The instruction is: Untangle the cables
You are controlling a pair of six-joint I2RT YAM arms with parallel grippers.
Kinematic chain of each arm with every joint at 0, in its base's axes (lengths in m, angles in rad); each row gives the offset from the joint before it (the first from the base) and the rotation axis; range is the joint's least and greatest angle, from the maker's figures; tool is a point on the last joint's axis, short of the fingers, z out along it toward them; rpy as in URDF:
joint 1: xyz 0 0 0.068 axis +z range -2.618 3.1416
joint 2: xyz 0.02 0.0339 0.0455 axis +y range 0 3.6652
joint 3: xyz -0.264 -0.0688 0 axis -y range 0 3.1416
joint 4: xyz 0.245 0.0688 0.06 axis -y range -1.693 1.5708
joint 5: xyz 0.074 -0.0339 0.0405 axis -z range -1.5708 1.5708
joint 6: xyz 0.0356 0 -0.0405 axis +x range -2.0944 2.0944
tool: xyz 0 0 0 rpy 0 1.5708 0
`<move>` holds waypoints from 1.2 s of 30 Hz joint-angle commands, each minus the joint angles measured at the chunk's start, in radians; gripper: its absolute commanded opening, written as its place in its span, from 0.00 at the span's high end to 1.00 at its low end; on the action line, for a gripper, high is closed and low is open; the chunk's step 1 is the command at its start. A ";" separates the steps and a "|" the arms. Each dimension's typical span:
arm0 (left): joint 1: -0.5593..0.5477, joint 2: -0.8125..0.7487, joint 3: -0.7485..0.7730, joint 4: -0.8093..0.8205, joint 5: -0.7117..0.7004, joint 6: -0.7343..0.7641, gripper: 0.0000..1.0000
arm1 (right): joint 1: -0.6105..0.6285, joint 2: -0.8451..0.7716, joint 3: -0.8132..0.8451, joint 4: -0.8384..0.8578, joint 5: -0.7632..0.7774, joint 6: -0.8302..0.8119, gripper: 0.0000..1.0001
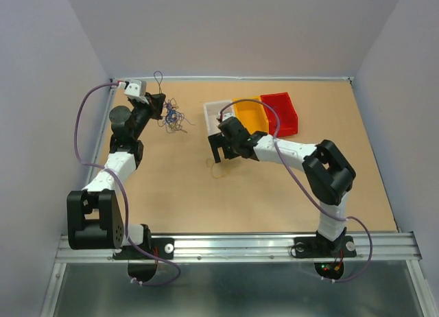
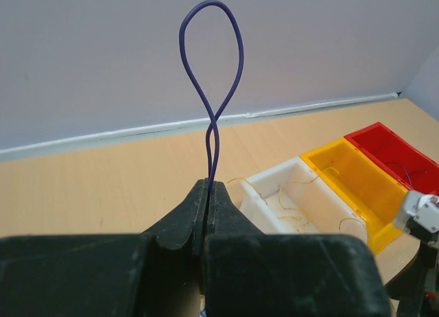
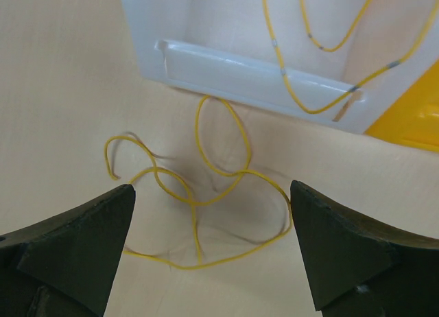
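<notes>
My left gripper (image 1: 157, 101) is shut on a thin purple cable (image 1: 158, 77) and holds it above the table. In the left wrist view the cable (image 2: 210, 56) stands up from the shut gripper (image 2: 208, 186) as a tall twisted loop. A tangle of yellow, blue and purple cables (image 1: 173, 118) lies on the table just right of that gripper. My right gripper (image 1: 219, 153) is open and hovers over a loose curly yellow cable (image 1: 218, 167). In the right wrist view this cable (image 3: 199, 202) lies flat between the spread fingers of the gripper (image 3: 210, 188), untouched.
Three bins stand in a row at the back middle: white (image 1: 217, 112), yellow (image 1: 250, 114) and red (image 1: 280, 111). The white bin (image 3: 226, 63) holds several yellow cables (image 3: 322, 48). The bins also show in the left wrist view (image 2: 264, 202). Walls enclose the table.
</notes>
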 commanded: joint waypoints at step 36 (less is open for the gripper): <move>-0.013 -0.056 0.001 0.061 0.011 0.018 0.97 | -0.007 0.030 0.405 -0.013 0.202 -0.079 0.99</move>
